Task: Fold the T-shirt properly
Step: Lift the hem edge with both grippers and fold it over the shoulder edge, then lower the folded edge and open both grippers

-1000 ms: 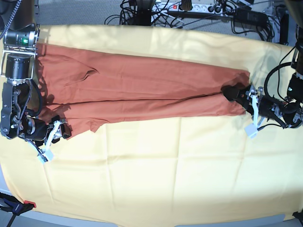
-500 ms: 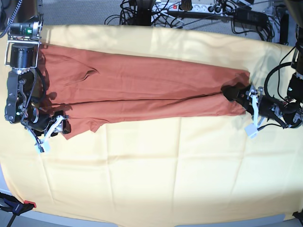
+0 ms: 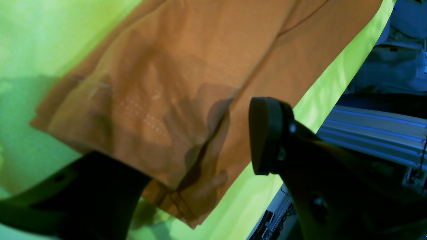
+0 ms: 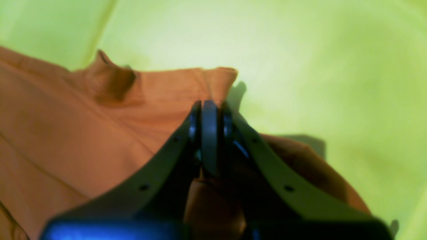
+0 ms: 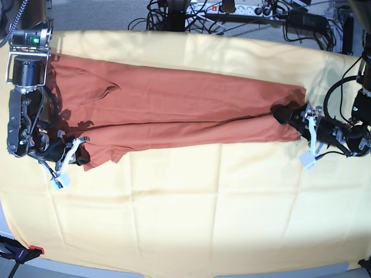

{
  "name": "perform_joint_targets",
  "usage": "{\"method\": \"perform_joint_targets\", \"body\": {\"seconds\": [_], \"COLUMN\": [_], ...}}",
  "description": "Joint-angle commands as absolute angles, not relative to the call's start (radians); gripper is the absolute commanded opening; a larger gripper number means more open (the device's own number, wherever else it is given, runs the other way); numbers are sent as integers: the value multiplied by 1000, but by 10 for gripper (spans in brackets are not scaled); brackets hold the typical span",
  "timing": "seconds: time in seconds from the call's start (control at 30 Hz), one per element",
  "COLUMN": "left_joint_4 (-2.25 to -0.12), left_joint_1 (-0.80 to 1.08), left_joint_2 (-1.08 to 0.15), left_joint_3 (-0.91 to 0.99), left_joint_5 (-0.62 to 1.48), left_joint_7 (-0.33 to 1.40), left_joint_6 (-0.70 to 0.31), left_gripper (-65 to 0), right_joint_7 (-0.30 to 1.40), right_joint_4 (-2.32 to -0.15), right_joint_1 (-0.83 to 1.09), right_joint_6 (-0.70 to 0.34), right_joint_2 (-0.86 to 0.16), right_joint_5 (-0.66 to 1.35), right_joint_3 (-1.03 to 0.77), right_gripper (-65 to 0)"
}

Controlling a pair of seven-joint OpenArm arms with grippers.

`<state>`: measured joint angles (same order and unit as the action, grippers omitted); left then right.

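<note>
The rust-orange T-shirt lies in a long band across the far half of the table, folded lengthwise. My right gripper is at its lower left corner. In the right wrist view this gripper has its jaws pressed together, with the T-shirt's fabric bunched around and under them. My left gripper is at the shirt's right end. In the left wrist view this gripper is partly open, and the hemmed edge of the T-shirt lies between its fingers.
A large pale yellow cloth covers the table under the shirt. Cables and a power strip lie beyond the far edge. A clamp sits at the front left corner. An aluminium frame rail runs past the table's edge.
My right gripper has shifted slightly up and right along the shirt's lower left corner, and that corner has bunched up a little. The left arm has not moved.
</note>
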<state>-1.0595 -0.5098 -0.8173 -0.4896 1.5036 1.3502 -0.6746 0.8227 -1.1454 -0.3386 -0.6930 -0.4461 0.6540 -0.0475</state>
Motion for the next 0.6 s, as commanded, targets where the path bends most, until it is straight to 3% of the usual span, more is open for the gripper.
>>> {"method": "perform_joint_targets", "body": {"seconds": [0.0, 0.57], "left_joint_4": [-1065, -1065], "left_joint_1": [-522, -522], "left_joint_2": [-834, -834], "left_joint_3": [-488, -488], "left_joint_5": [1484, 1484], "left_joint_7": [1354, 1353], "left_joint_6": [-680, -698], "left_gripper": [-288, -288], "right_joint_7": [805, 849], "right_joint_4": [-1173, -1602], "right_joint_1": [-365, -77], "right_joint_6": [-698, -698], "right_joint_2": [-463, -537], "right_joint_5": [689, 737], "right_joint_3": [-52, -52], "right_gripper": [-650, -650]}}
